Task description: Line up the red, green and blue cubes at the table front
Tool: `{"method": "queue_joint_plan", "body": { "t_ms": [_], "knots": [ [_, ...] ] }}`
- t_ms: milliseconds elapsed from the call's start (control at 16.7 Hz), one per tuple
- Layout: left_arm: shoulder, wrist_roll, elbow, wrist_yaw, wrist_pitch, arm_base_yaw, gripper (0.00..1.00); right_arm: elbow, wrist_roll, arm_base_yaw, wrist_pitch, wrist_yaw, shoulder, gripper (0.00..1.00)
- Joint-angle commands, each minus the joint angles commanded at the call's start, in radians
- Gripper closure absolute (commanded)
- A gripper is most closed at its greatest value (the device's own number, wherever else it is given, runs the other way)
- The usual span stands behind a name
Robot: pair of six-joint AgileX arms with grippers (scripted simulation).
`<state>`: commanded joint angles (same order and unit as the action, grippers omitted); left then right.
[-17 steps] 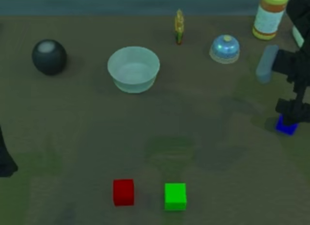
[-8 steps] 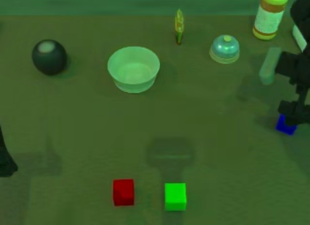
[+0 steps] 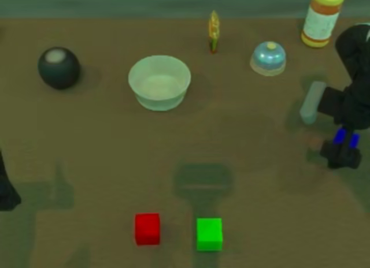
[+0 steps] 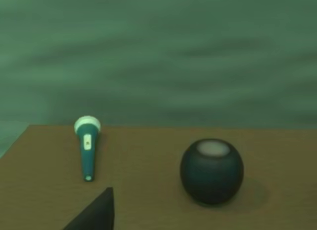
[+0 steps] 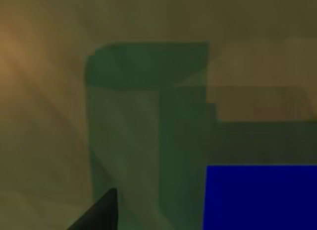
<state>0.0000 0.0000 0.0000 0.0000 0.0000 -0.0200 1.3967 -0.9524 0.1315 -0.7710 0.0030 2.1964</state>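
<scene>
Right gripper (image 3: 346, 142) is open over blue cube (image 3: 346, 137) at table's right.

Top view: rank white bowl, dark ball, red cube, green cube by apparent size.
Largest to smallest in the top view:
1. white bowl
2. dark ball
3. red cube and green cube, which look alike, so no ranking between them.

Bowl (image 3: 159, 82) between ball (image 3: 58, 67) and bell (image 3: 268, 58)
</scene>
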Motion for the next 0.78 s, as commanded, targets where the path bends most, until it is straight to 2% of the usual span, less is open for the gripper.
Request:
{"method": "queue_joint_plan", "body": {
  "t_ms": [180,780],
  "knots": [
    [0.0,0.0,0.0,0.0,0.0,0.0,0.0,0.0,0.0,0.0,0.0,0.0,0.0,0.0],
    [0.0,0.0,0.0,0.0,0.0,0.0,0.0,0.0,0.0,0.0,0.0,0.0,0.0,0.75]
  ]
}}
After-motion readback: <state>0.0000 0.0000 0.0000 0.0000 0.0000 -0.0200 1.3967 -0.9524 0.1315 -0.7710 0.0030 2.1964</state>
